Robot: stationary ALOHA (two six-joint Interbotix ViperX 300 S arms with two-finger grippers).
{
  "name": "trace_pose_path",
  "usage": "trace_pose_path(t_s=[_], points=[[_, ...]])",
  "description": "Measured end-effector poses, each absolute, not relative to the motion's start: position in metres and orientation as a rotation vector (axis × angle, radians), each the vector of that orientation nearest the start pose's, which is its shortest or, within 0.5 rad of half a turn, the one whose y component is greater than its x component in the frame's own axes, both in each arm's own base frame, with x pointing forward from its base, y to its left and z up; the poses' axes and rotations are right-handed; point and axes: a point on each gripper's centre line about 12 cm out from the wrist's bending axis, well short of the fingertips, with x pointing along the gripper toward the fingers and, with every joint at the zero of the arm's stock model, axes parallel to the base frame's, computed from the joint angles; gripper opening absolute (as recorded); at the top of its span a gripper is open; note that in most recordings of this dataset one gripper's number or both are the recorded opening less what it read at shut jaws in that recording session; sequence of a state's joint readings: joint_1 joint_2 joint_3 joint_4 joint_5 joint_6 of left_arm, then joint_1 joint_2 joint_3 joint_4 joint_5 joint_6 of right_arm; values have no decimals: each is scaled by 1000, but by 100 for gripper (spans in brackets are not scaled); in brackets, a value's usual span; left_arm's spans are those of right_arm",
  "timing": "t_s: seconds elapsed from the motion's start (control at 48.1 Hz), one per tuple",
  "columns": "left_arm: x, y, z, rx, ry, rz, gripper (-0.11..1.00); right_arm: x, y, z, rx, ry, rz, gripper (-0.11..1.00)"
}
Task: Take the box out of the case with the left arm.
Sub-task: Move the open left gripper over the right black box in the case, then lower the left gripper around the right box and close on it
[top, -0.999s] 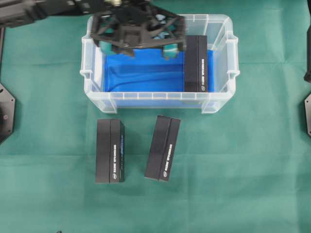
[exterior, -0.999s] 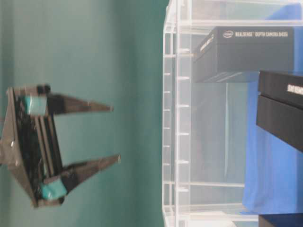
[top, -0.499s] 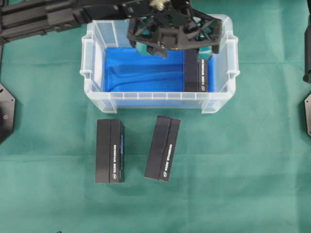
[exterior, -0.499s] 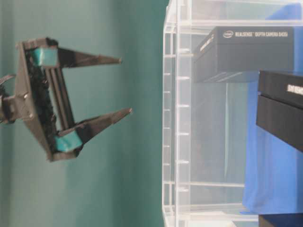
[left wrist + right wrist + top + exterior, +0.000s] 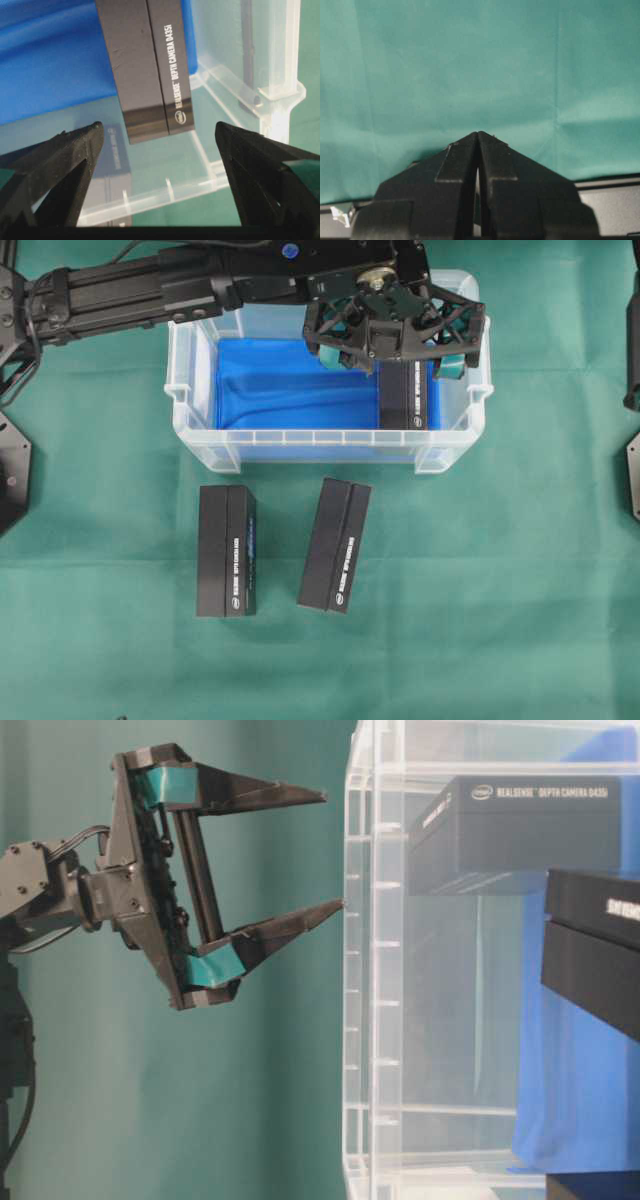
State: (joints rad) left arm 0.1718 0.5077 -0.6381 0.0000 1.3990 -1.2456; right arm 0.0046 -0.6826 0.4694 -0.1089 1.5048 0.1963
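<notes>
The left gripper [image 5: 395, 345] hangs spread wide over the right end of the case [image 5: 190, 400], holding nothing; in the left wrist view its two black fingers [image 5: 60, 165] stand on either side of the box [image 5: 150, 70] without touching it, and the table-level view shows the fingertips still at the level of the case's rim. The lattice of the gripper covers the far part of the box from above, while the case's clear right wall and its side handle [image 5: 478, 350] stand close beside the box, and the front wall runs just past its near end. The box [image 5: 405, 400] lies inside the case, against the right side, on the bright blue lining [image 5: 290, 390], its long side running from the far wall to the near one; the rest of the lining to its left is bare. It is a long dark grey-black carton with a lengthwise seam and white lettering along one face. Outside the case, on the green cloth [image 5: 500, 590], lie two more boxes of the same look, the left one [image 5: 226, 550] straight, the right one [image 5: 335, 545] slightly tilted, apart from each other. The right gripper [image 5: 478, 150] is pressed together over bare green cloth, empty
</notes>
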Motion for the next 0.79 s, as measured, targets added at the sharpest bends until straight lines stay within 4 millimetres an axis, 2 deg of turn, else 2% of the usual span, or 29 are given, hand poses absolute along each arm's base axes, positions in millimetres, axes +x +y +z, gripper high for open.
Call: trace_pose_path(t_s=[0.291,0.791], points=[[523,101,286,-1183,988,928,97,183,-12,348,89,1276,-211,0],[525,101,282,-1182,989,927,97,183,-12,347,90,1277,-209,0]])
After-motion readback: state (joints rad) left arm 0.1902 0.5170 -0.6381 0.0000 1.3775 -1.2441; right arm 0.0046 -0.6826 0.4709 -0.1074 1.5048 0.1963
